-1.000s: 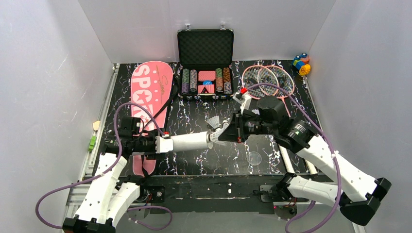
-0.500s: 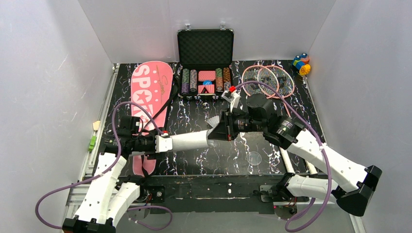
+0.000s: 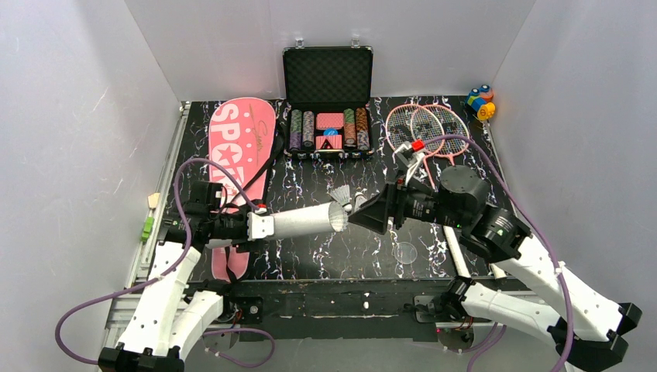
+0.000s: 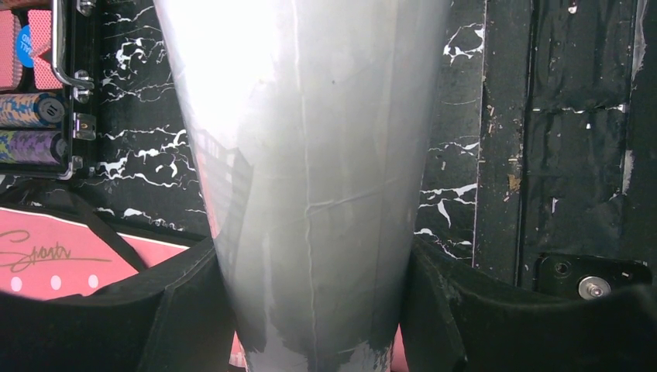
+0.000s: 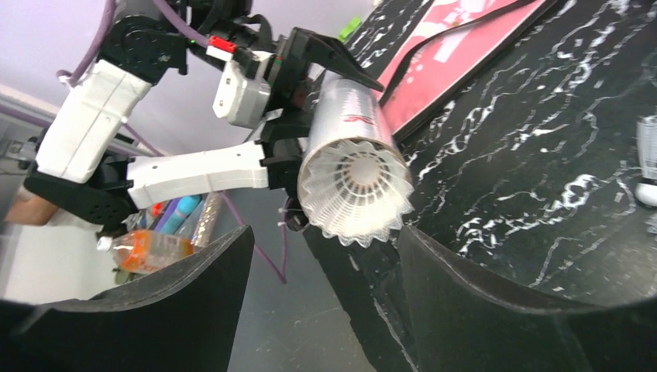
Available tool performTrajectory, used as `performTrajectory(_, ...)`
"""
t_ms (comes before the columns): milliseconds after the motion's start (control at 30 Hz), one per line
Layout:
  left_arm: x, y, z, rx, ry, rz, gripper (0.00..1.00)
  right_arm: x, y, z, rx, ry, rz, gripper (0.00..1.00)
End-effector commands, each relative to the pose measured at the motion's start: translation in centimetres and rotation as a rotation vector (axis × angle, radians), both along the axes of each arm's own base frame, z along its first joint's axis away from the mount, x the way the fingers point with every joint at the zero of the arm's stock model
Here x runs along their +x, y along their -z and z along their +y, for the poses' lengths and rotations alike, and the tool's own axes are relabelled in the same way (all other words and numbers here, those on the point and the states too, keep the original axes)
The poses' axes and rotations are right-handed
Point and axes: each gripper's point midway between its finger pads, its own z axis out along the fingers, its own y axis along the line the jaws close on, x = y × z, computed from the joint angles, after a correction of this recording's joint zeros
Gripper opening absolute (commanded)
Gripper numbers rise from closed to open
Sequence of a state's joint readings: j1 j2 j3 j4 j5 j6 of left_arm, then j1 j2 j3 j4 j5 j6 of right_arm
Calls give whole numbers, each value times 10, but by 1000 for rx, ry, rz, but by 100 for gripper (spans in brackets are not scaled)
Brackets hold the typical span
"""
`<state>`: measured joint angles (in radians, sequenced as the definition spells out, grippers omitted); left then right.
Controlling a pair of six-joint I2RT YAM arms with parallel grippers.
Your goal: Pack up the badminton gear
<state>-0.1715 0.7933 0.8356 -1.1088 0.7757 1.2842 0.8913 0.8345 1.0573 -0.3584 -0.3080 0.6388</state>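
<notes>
Where the left gripper clamps it, black fingers pressed to either side, sits item one: a long white cylindrical tube. It is held tilted above the black, white-veined table, open mouth toward the right. Its surface is glossy, with a lengthwise seam. A small red mark near the mouth is too small to read.

Item two: a white feather shuttlecock, lodged nose-first in the tube's mouth, scalloped skirt flaring just past the rim. The right gripper, jaws spread wide, stands just off that mouth and holds nothing.

Item three: a second white feather shuttlecock, loose on the table just behind the tube's mouth.

Item four: a pink racket-shaped cover with a black strap, flat at left rear. White block letters "SPO" are legible, the rest hidden by the left arm. Gold script beside them appears to read "Sports".

Item five: two pink-framed rackets, heads overlapping, at right rear.

Also present: an open black case of poker chips at centre rear, and a small multicoloured toy in the far right corner.
</notes>
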Motion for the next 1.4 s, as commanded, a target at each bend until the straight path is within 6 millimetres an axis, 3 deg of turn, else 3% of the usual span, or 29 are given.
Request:
performTrajectory(0, 1, -27, -9, -68, 16, -40, 49, 19, 14, -17, -88, 133, -24, 77)
performTrajectory(133, 1, -32, -10, -83, 14, -40, 49, 29, 40, -12, -175, 154, 30, 77)
performTrajectory(433, 0, -41, -12, -97, 10, -47, 49, 38, 45, 4, -157, 139, 35, 78)
performTrajectory(633, 0, -45, -14, -115, 13, -38, 49, 40, 59, 9, -179, 136, 62, 75)
performTrajectory(867, -1, -46, -18, -132, 28, -30, 48, 42, 60, 25, -159, 96, 86, 73)
performTrajectory(1033, -3, -35, -15, -108, 30, -18, 48, 45, 52, 33, -141, 84, 89, 79)
performTrajectory(1133, -5, -17, -8, -63, 21, -7, 48, 53, 37, 20, -140, 154, 50, 82)
performTrajectory(1267, -11, -2, -4, -36, 14, 24, 47, 67, 20, -14, -109, 261, 31, 85)
performTrajectory(1367, -14, 2, -3, -36, 10, 31, 47, 83, 23, -37, -122, 352, 62, 86)
